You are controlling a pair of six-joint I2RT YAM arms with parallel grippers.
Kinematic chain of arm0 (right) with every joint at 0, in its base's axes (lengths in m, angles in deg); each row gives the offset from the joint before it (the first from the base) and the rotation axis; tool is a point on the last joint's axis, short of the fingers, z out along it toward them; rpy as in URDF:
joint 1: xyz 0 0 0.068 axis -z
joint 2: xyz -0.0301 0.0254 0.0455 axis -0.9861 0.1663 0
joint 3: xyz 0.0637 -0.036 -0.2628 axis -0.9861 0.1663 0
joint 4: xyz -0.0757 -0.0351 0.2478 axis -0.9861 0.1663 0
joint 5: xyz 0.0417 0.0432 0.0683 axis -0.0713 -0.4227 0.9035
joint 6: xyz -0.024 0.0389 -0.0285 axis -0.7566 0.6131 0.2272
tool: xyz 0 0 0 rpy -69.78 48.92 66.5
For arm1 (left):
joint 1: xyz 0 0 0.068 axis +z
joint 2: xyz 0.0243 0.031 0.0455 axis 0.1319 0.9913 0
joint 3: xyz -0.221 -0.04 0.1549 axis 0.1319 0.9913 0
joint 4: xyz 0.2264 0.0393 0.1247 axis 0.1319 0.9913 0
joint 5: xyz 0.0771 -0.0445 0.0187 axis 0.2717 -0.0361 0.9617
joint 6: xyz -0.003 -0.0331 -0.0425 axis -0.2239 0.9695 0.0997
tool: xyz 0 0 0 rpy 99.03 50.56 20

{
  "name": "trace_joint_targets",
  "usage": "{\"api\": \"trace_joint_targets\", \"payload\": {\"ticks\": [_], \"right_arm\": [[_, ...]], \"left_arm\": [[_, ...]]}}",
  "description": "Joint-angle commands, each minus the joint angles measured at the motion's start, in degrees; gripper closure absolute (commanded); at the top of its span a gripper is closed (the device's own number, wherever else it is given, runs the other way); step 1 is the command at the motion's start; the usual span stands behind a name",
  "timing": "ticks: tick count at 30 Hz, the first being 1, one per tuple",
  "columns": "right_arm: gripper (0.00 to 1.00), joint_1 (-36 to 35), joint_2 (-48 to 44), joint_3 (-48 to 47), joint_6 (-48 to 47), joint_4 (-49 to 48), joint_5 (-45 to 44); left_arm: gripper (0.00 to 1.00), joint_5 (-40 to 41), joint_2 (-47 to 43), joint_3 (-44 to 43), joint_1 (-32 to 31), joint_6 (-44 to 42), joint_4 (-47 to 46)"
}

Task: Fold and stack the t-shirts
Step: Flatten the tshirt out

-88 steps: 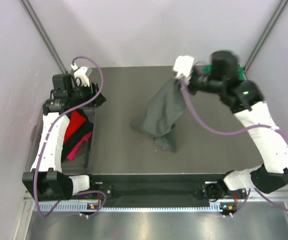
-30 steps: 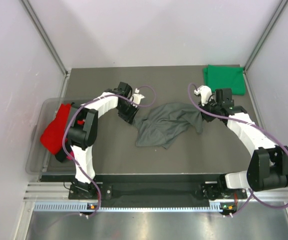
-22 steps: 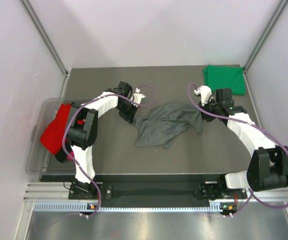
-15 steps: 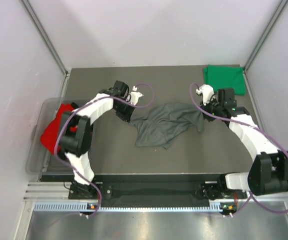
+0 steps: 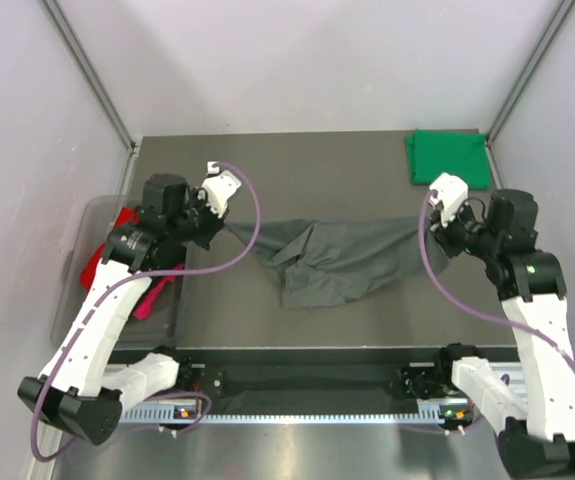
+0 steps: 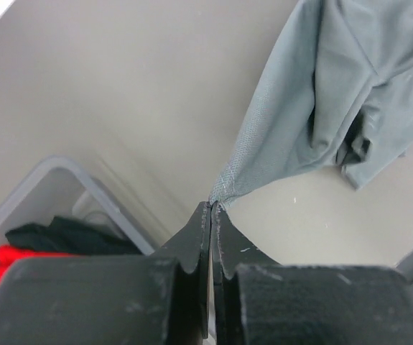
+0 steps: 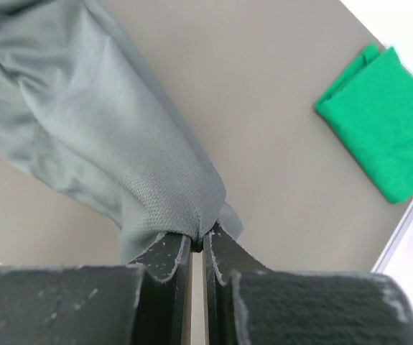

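Note:
A dark grey t-shirt (image 5: 332,258) hangs stretched between both grippers above the table's middle, its lower folds sagging. My left gripper (image 5: 222,222) is shut on the shirt's left corner (image 6: 224,188), jaws pressed together (image 6: 212,207). My right gripper (image 5: 435,232) is shut on the shirt's right edge (image 7: 184,208), cloth bunched over the fingertips (image 7: 197,241). A folded bright green t-shirt (image 5: 449,157) lies at the back right corner, also in the right wrist view (image 7: 378,129). Red, black and pink t-shirts (image 5: 157,283) lie in the tub.
A clear plastic tub (image 5: 72,290) stands at the table's left edge, partly under my left arm; its rim (image 6: 70,169) shows in the left wrist view with dark and red cloth (image 6: 55,241) inside. Purple cables loop beside both arms. Metal frame posts rise at the back corners.
The left gripper closed on the grey shirt's left corner. Both arms then pulled apart and lifted, stretching the crumpled shirt out between them.

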Motion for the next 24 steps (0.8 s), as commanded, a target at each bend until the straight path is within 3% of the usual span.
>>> {"api": "trace_joint_targets", "payload": {"ticks": [1, 4, 9, 13, 18, 24], "right_arm": [[0.99, 0.6, -6.5, -4.6, -2.5, 8.1, 4.1], [1.00, 1.0, -10.1, -6.8, 1.2, 5.4, 0.3], [1.00, 5.2, -6.3, -6.0, 6.7, -4.0, -5.1], [1.00, 9.7, 4.4, -5.5, 9.9, -9.0, -3.5], [0.99, 13.6, 18.1, -3.6, 11.1, -10.0, 1.3], [0.98, 13.7, 30.2, -3.4, 11.2, -11.3, 2.1]], "left_arm": [[1.00, -1.8, -2.4, 0.5, 1.3, -1.9, 4.3], [1.00, -1.6, -3.7, -3.1, 2.9, -1.2, 3.5], [1.00, 2.3, 0.7, -6.1, 3.1, -1.4, -0.8], [1.00, 4.3, 2.7, -0.9, 3.0, -3.1, -9.3], [1.00, 8.6, 12.0, 3.4, 3.0, 0.4, -17.2], [1.00, 11.3, 20.4, 0.4, 3.0, 5.4, -26.7]]}}
